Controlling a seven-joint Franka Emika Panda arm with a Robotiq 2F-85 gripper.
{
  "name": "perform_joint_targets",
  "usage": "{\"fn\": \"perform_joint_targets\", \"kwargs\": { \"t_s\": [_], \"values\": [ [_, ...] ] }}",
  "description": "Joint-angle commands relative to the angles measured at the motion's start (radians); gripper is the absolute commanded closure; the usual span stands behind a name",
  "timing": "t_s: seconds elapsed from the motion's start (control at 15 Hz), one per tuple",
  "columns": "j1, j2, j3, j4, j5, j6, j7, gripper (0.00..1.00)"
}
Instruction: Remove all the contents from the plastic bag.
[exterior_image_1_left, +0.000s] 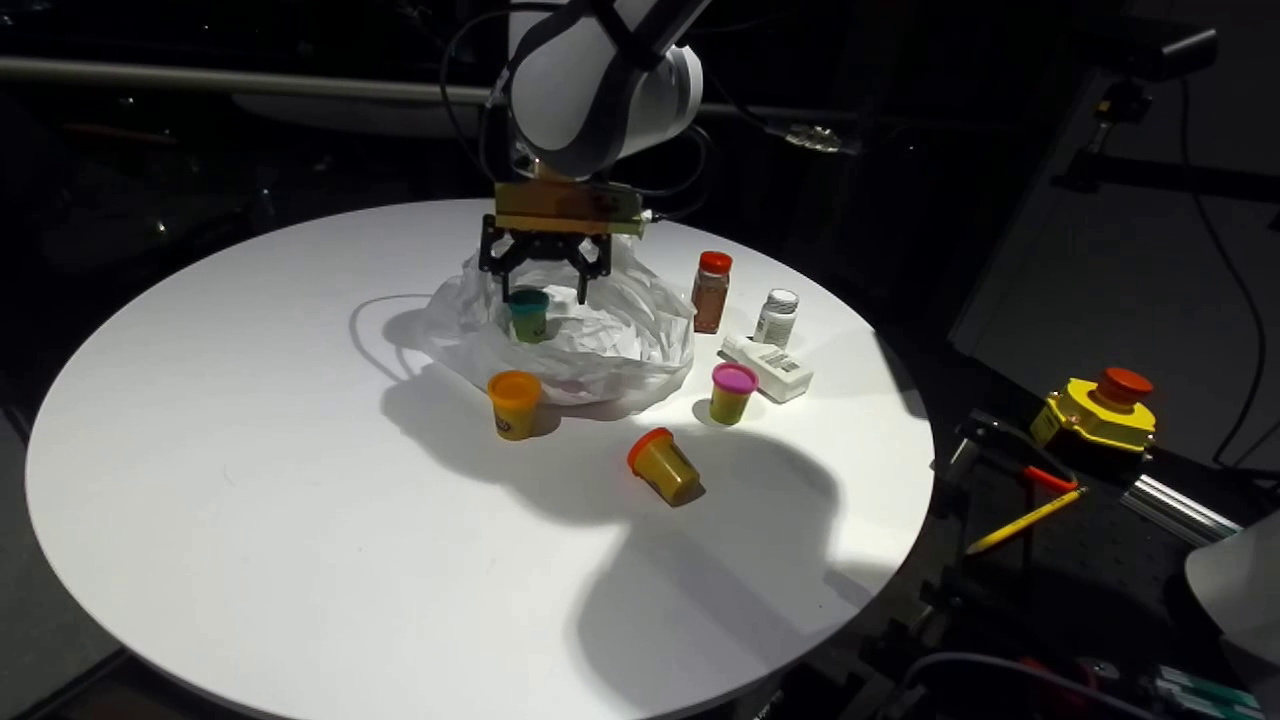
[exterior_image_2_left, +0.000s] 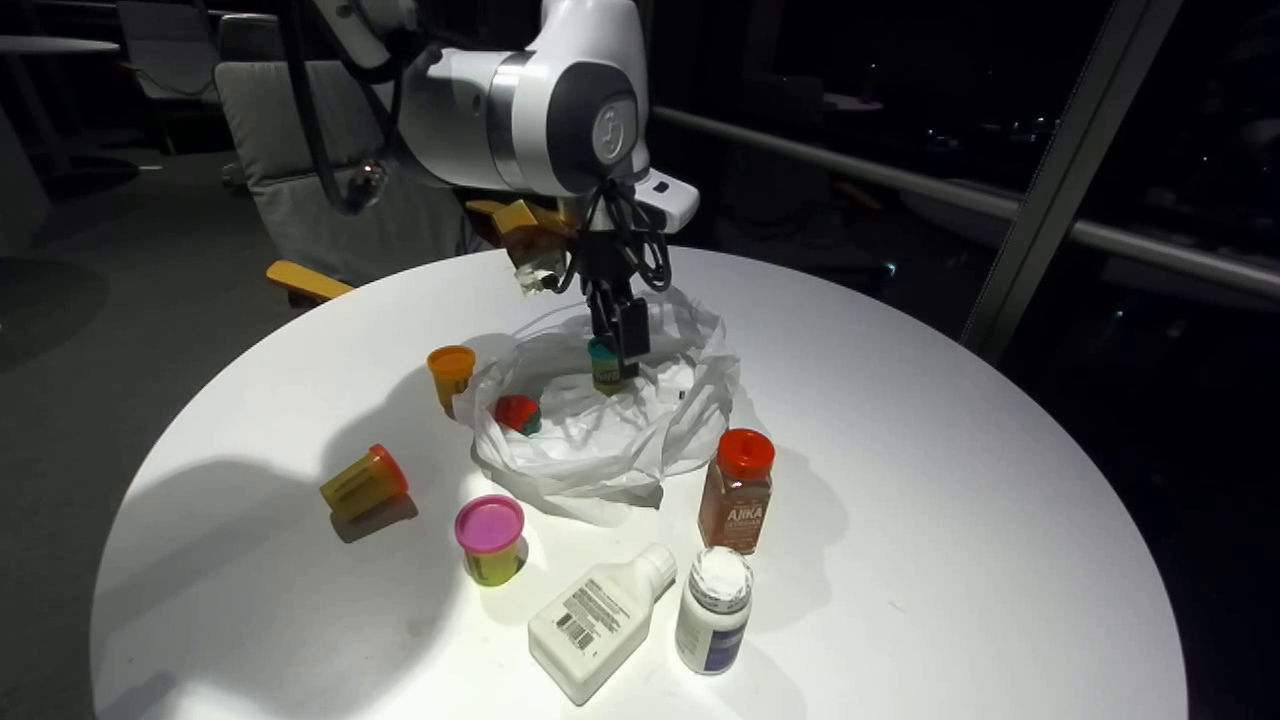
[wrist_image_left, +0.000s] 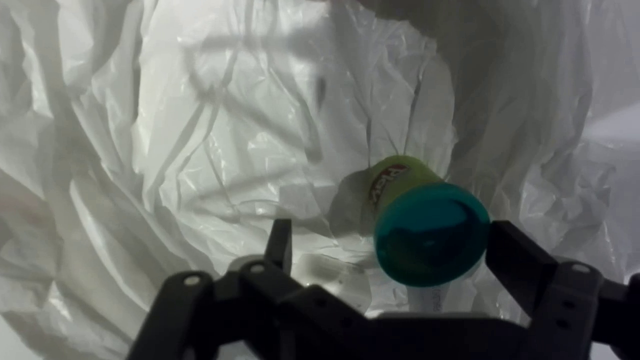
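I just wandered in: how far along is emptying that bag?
Apparently done: orange-lidded tub, red-lidded tub, pink-lidded tub, red-capped bottle, upright white bottle and lying white bottle, outside the plastic bag.
In hand: the open gripper is at the teal-lidded tub inside, not gripping it.
Left: that tub, a red piece, seemingly a white block, perhaps more hidden.

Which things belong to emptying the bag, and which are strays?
Job: whitish plastic bag; inside it, teal-lidded round tub, red lump, possibly a white block; outside, likely removed: orange round tub, pink-lidded round tub, sideways yellow tub, red-capped brown bottle, flat white bottle, round white bottle.
Unrelated: yellow pencil, yellow box with red button, grey chair.
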Motion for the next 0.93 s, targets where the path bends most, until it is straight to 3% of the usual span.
{"fn": "perform_joint_targets", "kwargs": {
  "t_s": [0.0,0.4,0.47,0.6,0.87],
  "values": [
    [-0.024,0.002,0.031,0.008,0.04,0.044,-0.05,0.0],
    [-0.02,0.005,0.044,0.003,0.049,0.065,-0.07,0.0],
    [-0.026,0.014,0.051,0.013,0.057,0.057,-0.075,0.25],
    [-0.028,0.021,0.056,0.015,0.068,0.053,-0.082,0.34],
    [-0.012,0.003,0.034,-0.019,0.074,0.069,-0.061,0.67]
  ]
}}
